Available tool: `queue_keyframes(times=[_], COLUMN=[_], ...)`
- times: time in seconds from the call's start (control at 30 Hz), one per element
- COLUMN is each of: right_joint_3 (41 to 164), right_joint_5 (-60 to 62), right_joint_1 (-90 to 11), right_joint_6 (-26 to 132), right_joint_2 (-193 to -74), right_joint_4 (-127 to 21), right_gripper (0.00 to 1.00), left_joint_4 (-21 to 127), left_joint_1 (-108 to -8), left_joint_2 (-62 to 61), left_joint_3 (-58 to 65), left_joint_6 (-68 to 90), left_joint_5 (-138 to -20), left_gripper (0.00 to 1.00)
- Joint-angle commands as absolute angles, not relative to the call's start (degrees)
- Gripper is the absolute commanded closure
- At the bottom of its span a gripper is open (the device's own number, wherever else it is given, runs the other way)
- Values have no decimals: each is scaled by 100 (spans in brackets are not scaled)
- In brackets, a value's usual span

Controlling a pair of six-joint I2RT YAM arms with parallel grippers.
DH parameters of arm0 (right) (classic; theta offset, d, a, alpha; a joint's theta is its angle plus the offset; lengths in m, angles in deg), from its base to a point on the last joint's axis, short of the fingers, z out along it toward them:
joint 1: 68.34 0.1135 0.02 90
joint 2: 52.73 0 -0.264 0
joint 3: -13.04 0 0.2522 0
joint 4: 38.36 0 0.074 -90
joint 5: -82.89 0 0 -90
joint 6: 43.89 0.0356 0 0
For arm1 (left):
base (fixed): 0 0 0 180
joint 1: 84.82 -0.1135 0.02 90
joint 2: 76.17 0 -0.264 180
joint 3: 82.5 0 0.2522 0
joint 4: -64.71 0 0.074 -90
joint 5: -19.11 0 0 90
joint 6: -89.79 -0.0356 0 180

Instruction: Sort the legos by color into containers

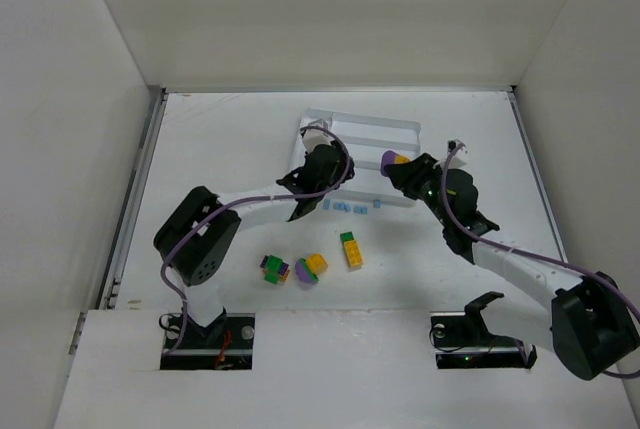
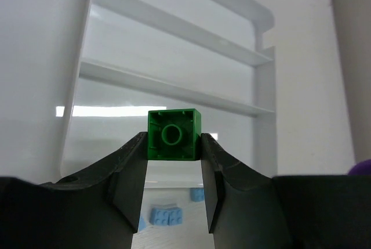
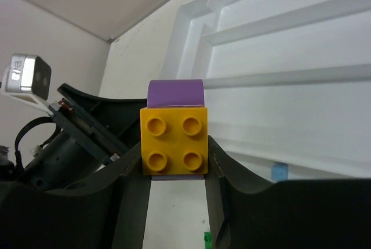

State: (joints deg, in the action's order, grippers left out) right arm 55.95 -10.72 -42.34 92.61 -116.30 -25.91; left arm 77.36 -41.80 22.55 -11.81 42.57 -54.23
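Our left tool [image 2: 173,147] is closed part-way on a single green brick [image 2: 173,134]. It pinches two opposite side faces, so the hollow underside faces the wrist camera and the brick can fall free once we let go. We hold it at the near left part of the white tray [image 2: 174,28], presumably to drop it into one of the long compartments. Our right tool [image 3: 175,159] is likewise clamped on a yellow-orange brick [image 3: 174,140] with a purple piece [image 3: 175,93] stuck to it, by the tray's right end. Since two colours are joined there, we judge this clump needs splitting before either part goes in. A few pale blue bricks [image 1: 345,208] lie on the counter [image 1: 220,139] just in front of the tray, and three mixed clumps [image 1: 310,268] sit nearer our bases, not yet sorted.
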Motion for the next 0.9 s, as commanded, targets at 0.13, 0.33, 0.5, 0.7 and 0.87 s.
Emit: queue_keyframes(times=[0.13,0.33,0.5,0.7,0.87], right_joint_3=[5599,5607,5634,5651,5643], right_joint_5=[-1343,-1317,-1308,-1273,-747], right_joint_1=[-4132,-4123,-4079,-4053,-4053], right_joint_6=[8988,8988,8971,8971,9041], right_joint_2=[-11663,-11724,-11821,-11812,-11742], right_joint_4=[-2593,-2585,-2585,-2585,-2410], right_gripper=[77,76,76,76,75], left_joint_4=[7037,6992,7063,7291,8054], left_joint_1=[-3969,-3978,-4048,-4083,-4136], left_joint_2=[2798,2895,2685,2298,1552], left_joint_3=[-449,-448,-580,-879,-1677], left_joint_6=[3547,3608,3767,4021,4854], left_joint_5=[-4962,-4927,-4962,-5076,-5559], left_gripper=[74,65,50,45,44])
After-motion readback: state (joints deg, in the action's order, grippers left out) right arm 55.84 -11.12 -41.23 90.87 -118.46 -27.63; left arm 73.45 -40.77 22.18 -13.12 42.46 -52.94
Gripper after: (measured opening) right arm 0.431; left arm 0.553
